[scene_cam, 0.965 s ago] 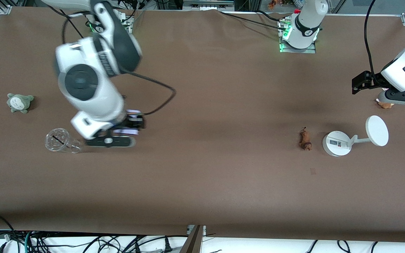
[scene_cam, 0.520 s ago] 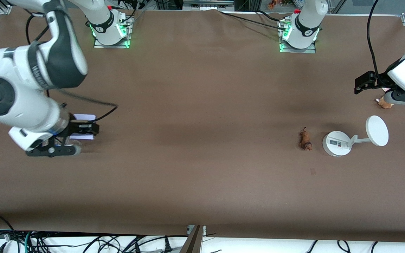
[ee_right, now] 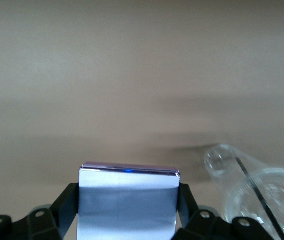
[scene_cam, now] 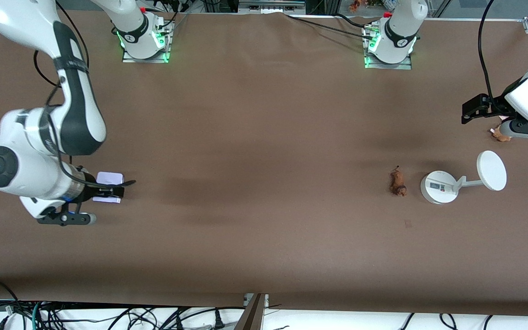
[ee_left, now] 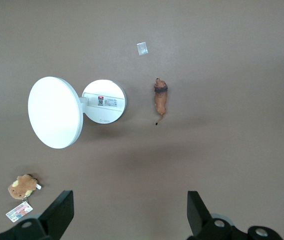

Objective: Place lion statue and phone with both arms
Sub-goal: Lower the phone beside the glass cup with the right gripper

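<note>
The phone [scene_cam: 109, 179], a flat pale lavender rectangle, is clamped between the fingers of my right gripper [scene_cam: 108, 191] over the right arm's end of the table. In the right wrist view the phone [ee_right: 128, 197] fills the gap between the two black fingers. The lion statue [scene_cam: 398, 182], a tiny orange-brown figurine, lies on the table beside the white stand's base, free of both grippers. It also shows in the left wrist view [ee_left: 160, 97]. My left gripper [ee_left: 130, 210] hangs open and empty, high over the left arm's end of the table [scene_cam: 523, 130].
A white stand [scene_cam: 438, 187] with a round disc [scene_cam: 491, 171] sits toward the left arm's end. A brown plush with a tag [scene_cam: 500, 134] lies near the left gripper. A clear plastic cup [ee_right: 254, 192] lies on its side close to the right gripper.
The right arm has swung the phone toward the right arm's end of the table and lowered it. The left gripper has shifted only slightly and stays open.
</note>
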Controlling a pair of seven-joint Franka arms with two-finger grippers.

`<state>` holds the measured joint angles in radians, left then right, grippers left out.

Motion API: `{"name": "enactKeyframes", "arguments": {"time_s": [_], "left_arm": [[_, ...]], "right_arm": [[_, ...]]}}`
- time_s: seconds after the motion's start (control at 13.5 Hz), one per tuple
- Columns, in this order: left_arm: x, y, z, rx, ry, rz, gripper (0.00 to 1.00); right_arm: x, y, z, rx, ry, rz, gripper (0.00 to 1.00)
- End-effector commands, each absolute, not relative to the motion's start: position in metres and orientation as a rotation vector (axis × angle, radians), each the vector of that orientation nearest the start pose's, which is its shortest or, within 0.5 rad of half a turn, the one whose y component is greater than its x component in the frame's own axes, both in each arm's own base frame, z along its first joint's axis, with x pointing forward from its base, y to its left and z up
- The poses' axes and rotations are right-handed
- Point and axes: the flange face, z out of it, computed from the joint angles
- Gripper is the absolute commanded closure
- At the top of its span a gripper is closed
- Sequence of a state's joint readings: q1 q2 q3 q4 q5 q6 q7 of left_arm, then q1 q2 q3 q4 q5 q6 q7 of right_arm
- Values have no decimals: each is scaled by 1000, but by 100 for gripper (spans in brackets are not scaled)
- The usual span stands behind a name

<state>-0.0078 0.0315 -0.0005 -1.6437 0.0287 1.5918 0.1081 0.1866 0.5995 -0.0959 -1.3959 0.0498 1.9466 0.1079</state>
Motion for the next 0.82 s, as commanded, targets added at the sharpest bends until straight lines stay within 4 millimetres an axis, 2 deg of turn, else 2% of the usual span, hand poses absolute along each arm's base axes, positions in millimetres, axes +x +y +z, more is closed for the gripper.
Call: {"name": "enactKeyframes", "arguments": {"time_s": [0.0, 0.15, 0.3, 0.52, 0.74], "left_arm": [[565, -2, 580, -3138, 190, 137, 0], [565, 0, 579, -3138, 186, 140, 0], [565, -1, 579, -3138, 188, 140, 0], [565, -3, 579, -3138, 188, 140, 0], [565, -3, 579, -3138, 176, 140, 0]], "right_arm": [[700, 76, 317, -3137, 27, 6, 100], [700, 75, 280, -3142, -37, -17, 100], [703, 75, 257, -3145, -40, -39, 100], [703, 76, 233, -3149, -46, -33, 100], [700, 76, 224, -3151, -45, -14, 100]]}}
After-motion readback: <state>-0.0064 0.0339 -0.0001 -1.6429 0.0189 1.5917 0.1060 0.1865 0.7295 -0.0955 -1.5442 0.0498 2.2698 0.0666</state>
